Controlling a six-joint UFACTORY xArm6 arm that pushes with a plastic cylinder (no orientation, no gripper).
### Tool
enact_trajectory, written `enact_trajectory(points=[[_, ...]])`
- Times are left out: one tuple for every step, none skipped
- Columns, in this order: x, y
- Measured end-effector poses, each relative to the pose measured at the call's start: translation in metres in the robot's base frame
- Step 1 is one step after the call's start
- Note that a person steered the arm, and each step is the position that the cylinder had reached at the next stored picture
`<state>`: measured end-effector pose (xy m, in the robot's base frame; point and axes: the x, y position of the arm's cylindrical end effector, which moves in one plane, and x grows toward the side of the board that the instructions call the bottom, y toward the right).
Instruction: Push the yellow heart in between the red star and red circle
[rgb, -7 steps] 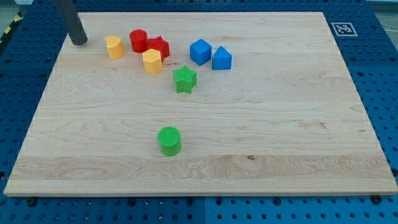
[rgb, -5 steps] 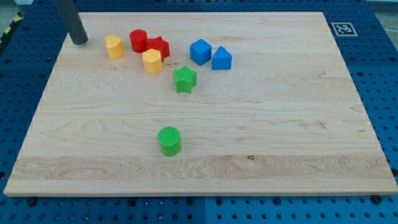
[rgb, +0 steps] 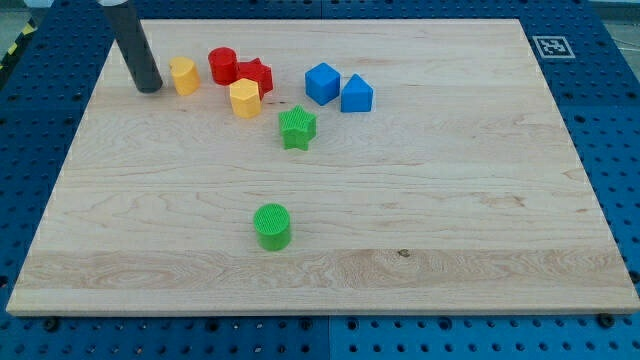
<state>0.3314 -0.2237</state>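
The yellow heart (rgb: 183, 75) lies near the board's top left. The red circle (rgb: 222, 66) is just to its right, and the red star (rgb: 256, 75) touches the circle's right side. A yellow hexagon (rgb: 244, 98) sits just below the red pair, against the star. My tip (rgb: 149, 88) rests on the board just left of the yellow heart, a small gap apart from it.
A blue cube (rgb: 322, 83) and a blue triangle block (rgb: 356, 94) sit right of the red star. A green star (rgb: 297, 128) lies below them and a green circle (rgb: 272, 226) further down. The wooden board (rgb: 450, 200) ends at blue pegboard.
My tip has moved right and slightly down, from the board's top-left corner to just beside the yellow heart. No block has moved.
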Motion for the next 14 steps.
enact_trajectory(points=[[-0.007,0.009],[-0.007,0.038],[-0.007,0.064],[-0.007,0.092],[-0.007,0.108],[-0.007,0.108],[-0.001,0.099],[-0.003,0.079],[-0.019,0.055],[-0.048,0.047],[-0.078,0.06],[-0.082,0.09],[-0.076,0.106],[-0.053,0.106]])
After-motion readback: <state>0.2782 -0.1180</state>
